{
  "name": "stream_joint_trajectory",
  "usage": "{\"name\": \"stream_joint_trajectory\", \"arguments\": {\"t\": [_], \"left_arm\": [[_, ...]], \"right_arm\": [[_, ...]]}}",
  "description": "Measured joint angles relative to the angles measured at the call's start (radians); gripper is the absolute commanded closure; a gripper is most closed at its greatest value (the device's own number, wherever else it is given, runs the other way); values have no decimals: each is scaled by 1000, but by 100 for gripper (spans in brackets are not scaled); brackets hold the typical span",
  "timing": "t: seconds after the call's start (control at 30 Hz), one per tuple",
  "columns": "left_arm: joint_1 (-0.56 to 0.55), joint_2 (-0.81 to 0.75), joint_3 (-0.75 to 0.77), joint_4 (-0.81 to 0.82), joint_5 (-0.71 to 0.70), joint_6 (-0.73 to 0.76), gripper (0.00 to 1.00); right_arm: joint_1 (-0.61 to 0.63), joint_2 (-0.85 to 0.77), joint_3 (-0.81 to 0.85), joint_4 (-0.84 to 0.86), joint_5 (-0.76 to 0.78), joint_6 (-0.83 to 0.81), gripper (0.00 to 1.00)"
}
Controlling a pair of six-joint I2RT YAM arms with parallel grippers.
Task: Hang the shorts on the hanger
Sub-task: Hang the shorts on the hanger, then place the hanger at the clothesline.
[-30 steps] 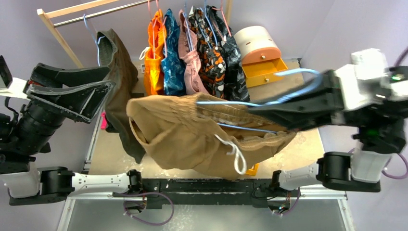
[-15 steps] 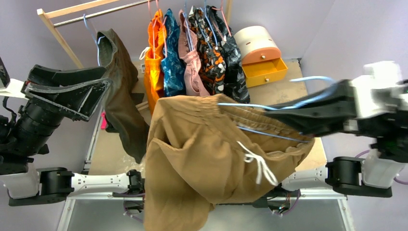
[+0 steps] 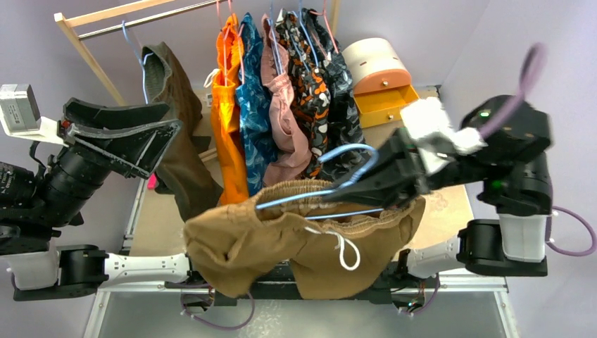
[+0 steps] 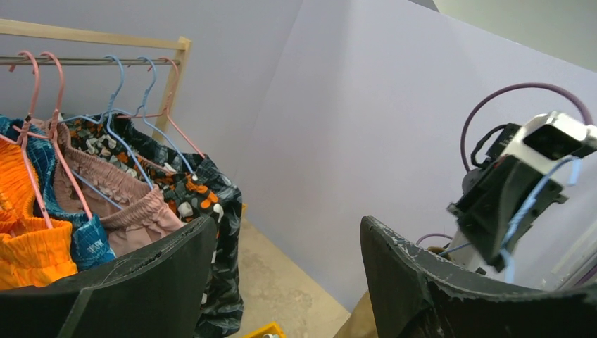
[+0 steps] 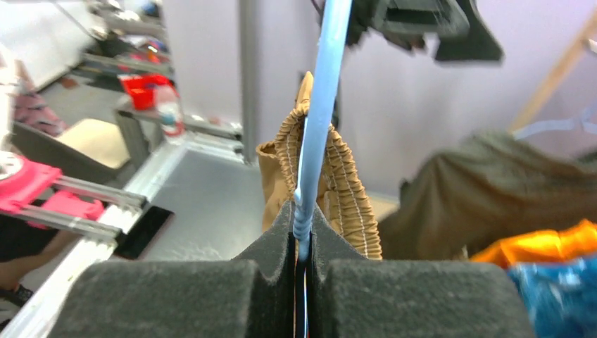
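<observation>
The tan-brown shorts point(image 3: 281, 243) hang by their gathered waistband on the light-blue hanger point(image 3: 331, 190), with the white drawstring point(image 3: 343, 248) dangling in front. My right gripper point(image 3: 352, 184) is shut on the hanger at the twisted neck below its hook and holds it in the air over the table's front. In the right wrist view the hanger's wire point(image 5: 320, 105) runs up from between my closed fingers point(image 5: 239, 282), with the waistband point(image 5: 338, 176) on either side of it. My left gripper point(image 3: 165, 127) is open and empty, raised at the left, apart from the shorts.
A wooden rack point(image 3: 84, 42) at the back holds a dark olive garment point(image 3: 176, 134), orange shorts point(image 3: 227, 91) and several patterned garments on pink and blue hangers. A white-and-orange drawer box point(image 3: 380, 74) stands at the back right. A yellow item point(image 4: 264, 329) lies on the table.
My right arm has swung the hanger and shorts left and down. The shorts, which reached farther past the front edge, now hang lower. My left gripper has barely moved.
</observation>
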Motion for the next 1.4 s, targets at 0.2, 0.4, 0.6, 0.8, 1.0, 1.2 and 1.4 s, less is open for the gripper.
{"name": "stream_joint_trajectory", "arguments": {"t": [0.2, 0.4, 0.6, 0.8, 1.0, 1.2, 1.4], "left_arm": [[0, 2, 0, -4, -11, 8, 26], [0, 2, 0, -6, -21, 16, 26], [0, 2, -1, -11, -35, 22, 26], [0, 2, -22, -13, -43, 29, 26], [0, -2, -42, -19, -54, 50, 24], [0, -15, -116, -19, -58, 48, 20], [0, -24, -147, -23, -37, 49, 20]], "right_arm": [[2, -71, 32, 64, -121, 3, 100], [6, -144, -36, 52, 48, -11, 100], [6, -114, -90, 15, 326, -31, 100], [5, -51, -87, -6, 491, -61, 100], [6, -11, 28, 16, 436, -62, 100], [6, -58, -49, 58, 496, -65, 100], [6, -22, -137, 50, 588, -66, 100]]}}
